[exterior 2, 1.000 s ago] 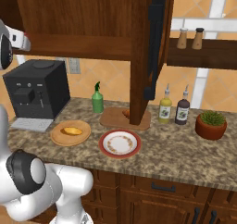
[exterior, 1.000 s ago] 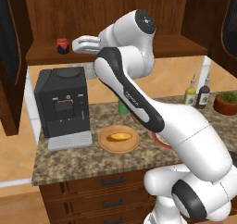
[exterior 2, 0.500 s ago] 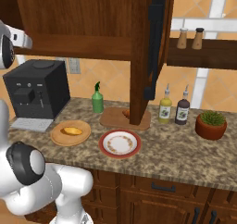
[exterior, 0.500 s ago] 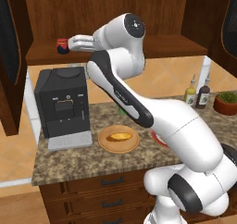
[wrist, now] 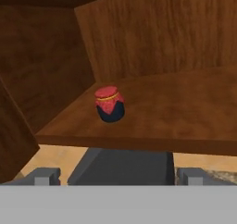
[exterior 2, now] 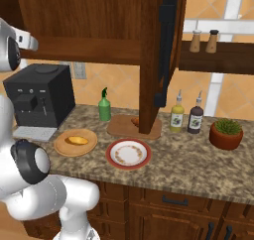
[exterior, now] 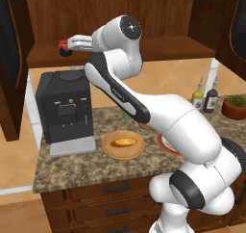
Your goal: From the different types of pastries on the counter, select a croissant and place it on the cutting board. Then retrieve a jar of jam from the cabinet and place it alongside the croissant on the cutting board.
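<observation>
1. Dark-brown wood makes up the cabinet (exterior: 144, 15), whose single shelf carries the jar of jam (wrist: 110, 104) standing upright near the left end, well apart from the back wall
2. Speckled granite forms the counter (exterior 2: 198, 159), with wooden drawers and dark handles below it
3. The black coffee machine (exterior: 65, 109) stands at the counter's left end
4. The cutting board (exterior 2: 124, 127) lies flat behind the plates, and the croissant (exterior 2: 134, 120) rests on it, partly hidden by the cabinet door
5. A round wooden plate (exterior: 123, 144) holds the golden-yellow bun (exterior: 124, 142); the red-rimmed white plate (exterior 2: 128, 153) sits just beside it
6. The gripper (wrist: 118, 174) hangs in front of the shelf edge with its fingers spread wide, holding nothing, the jar ahead of it and apart
7. The jar is squat and dark, with a red lid and a thin yellow band under it
</observation>
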